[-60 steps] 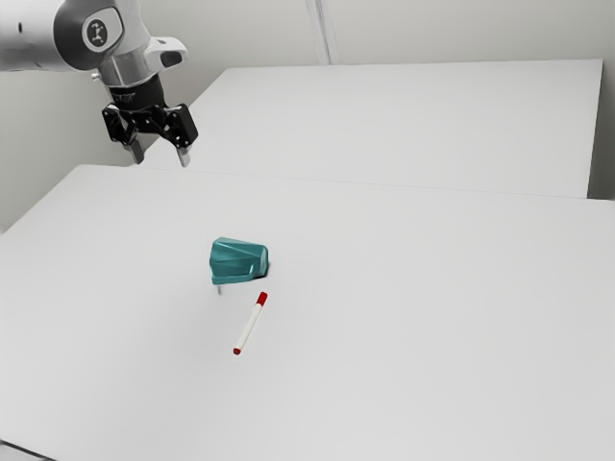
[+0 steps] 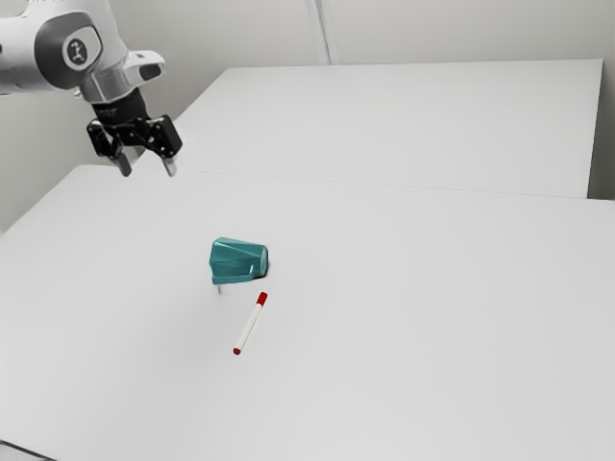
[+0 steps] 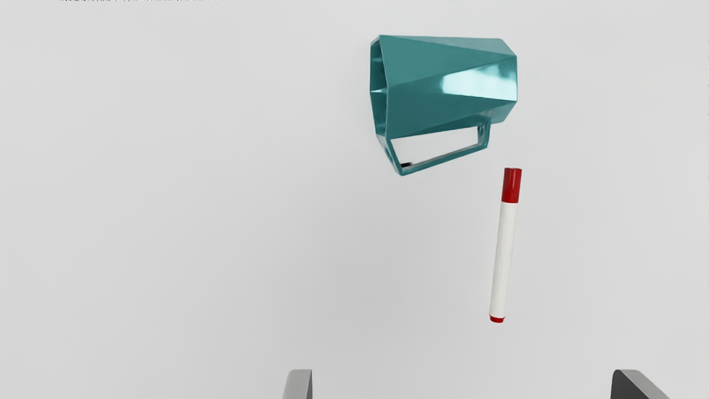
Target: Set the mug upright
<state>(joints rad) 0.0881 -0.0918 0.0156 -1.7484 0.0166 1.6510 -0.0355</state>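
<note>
Mug [image 3: 448, 88] lies on its side near the marker [image 3: 504, 246], so righting it is left to do, while the gripper [image 2: 148, 170], jaws spread and empty, hangs well apart.

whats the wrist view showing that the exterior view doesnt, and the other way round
Wrist view: into the mouth of the mug, and the see-through gap framed by its handle.

Exterior view: the arm, the black body of the tool and the pale wall behind the table.

Both: the teal mug lying on its side, the white marker with its red cap end nearer the mug, the white tabletop under them, and the tool's two fingertips standing apart with nothing between them.
</note>
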